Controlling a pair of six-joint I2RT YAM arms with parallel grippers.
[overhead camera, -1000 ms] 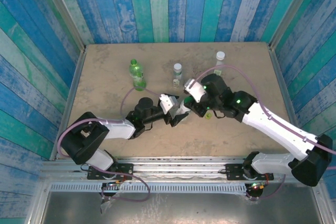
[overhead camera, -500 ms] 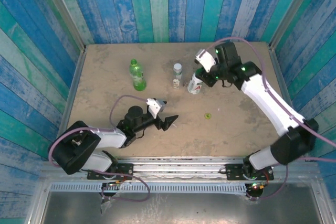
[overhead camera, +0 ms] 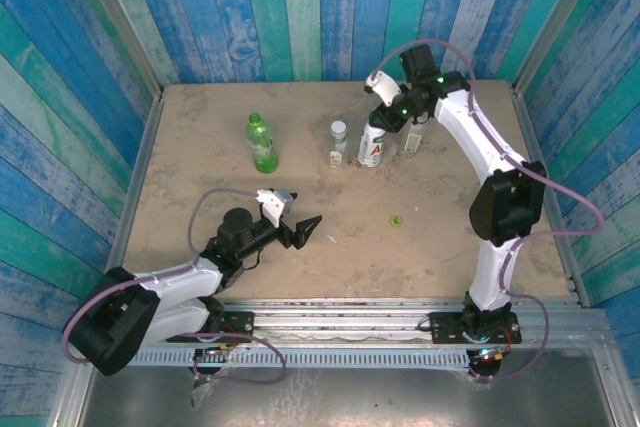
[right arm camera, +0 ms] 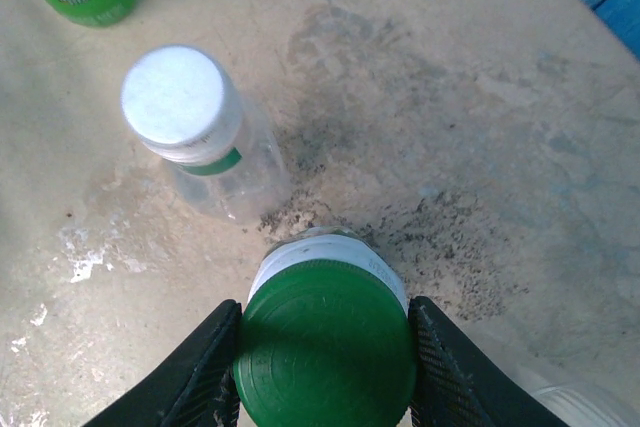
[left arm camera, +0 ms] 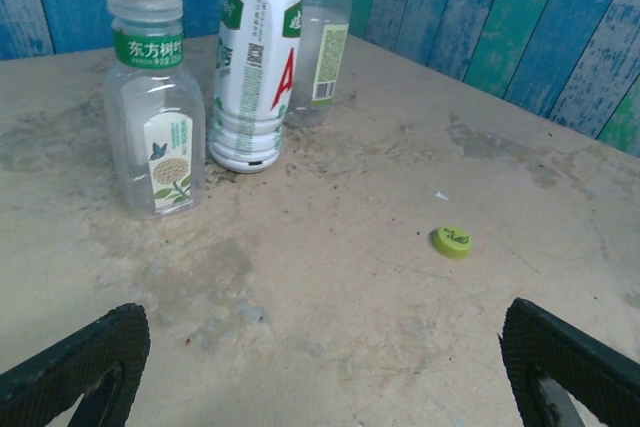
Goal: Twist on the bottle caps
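Worktop (overhead camera: 180, 137): beige, scuffed, with dark specks (right arm camera: 420, 217).
Walls (overhead camera: 300, 7): blue and teal painted planks on three sides.
Near edge: metal rail (overhead camera: 340, 309).

A tan desk (overhead camera: 200, 137), scuffed and stained with dark speckles, sits at centre frame. Weathered wooden plank walls (overhead camera: 300, 7) striped blue and teal enclose it left, top and right. A silver metal rail (overhead camera: 350, 312) runs along its lower edge. The light is even.

Arms: left low, right extended.
My left arm (overhead camera: 180, 282) lies low, left gripper (overhead camera: 306, 231) spread wide; my right arm (overhead camera: 478, 142) reaches far forward, right gripper (right arm camera: 325, 342) pointing down, fingers pressed in a grip.
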